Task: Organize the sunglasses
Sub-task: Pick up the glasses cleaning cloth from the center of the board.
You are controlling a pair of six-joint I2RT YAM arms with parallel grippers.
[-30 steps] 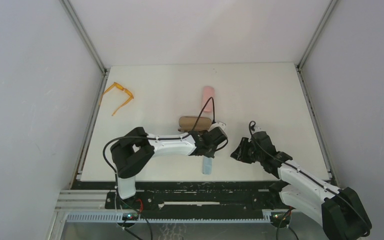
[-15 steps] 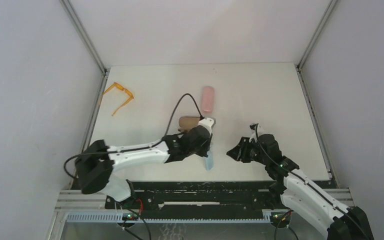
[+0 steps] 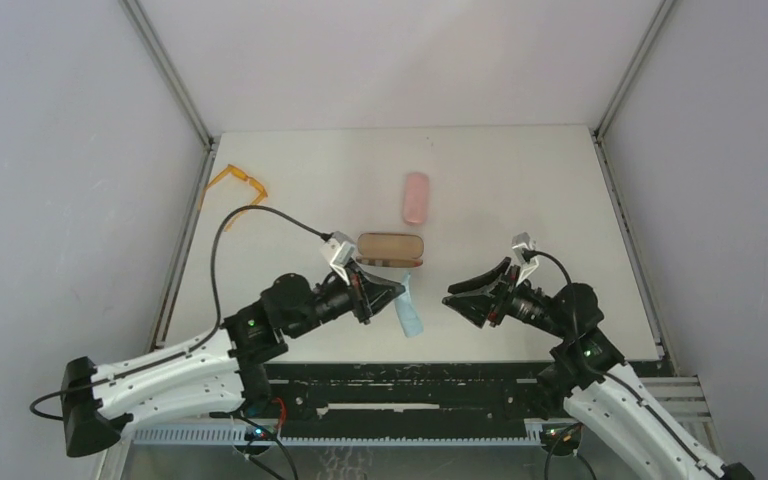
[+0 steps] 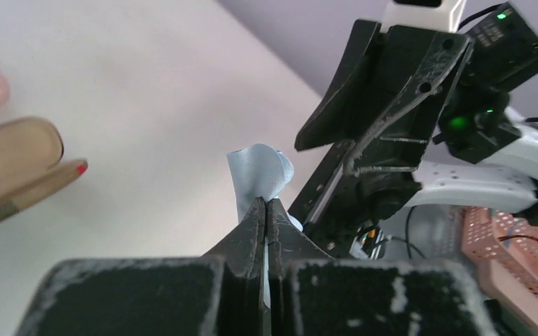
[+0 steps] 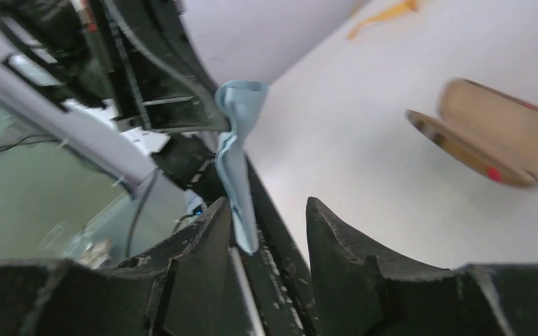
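Observation:
The orange sunglasses (image 3: 238,185) lie unfolded at the table's far left edge, and show at the top of the right wrist view (image 5: 385,14). The black sunglasses are not in view. My left gripper (image 3: 397,293) is shut on a light-blue cloth (image 3: 410,315) and holds it above the table's near edge; the cloth sticks up past the tips (image 4: 256,175). My right gripper (image 3: 452,298) is open and empty, level with the cloth, pointing left at it. In the right wrist view the cloth (image 5: 237,140) hangs just ahead of my right gripper (image 5: 270,204), by its left finger.
A brown case (image 3: 391,247) lies open mid-table, just behind the left gripper. A pink case (image 3: 416,197) lies shut farther back. The two grippers face each other closely near the table's front edge.
My left arm has moved left and lifted the blue cloth off the table. My right arm has stayed about where it was, with its gripper now pointing left at the cloth.

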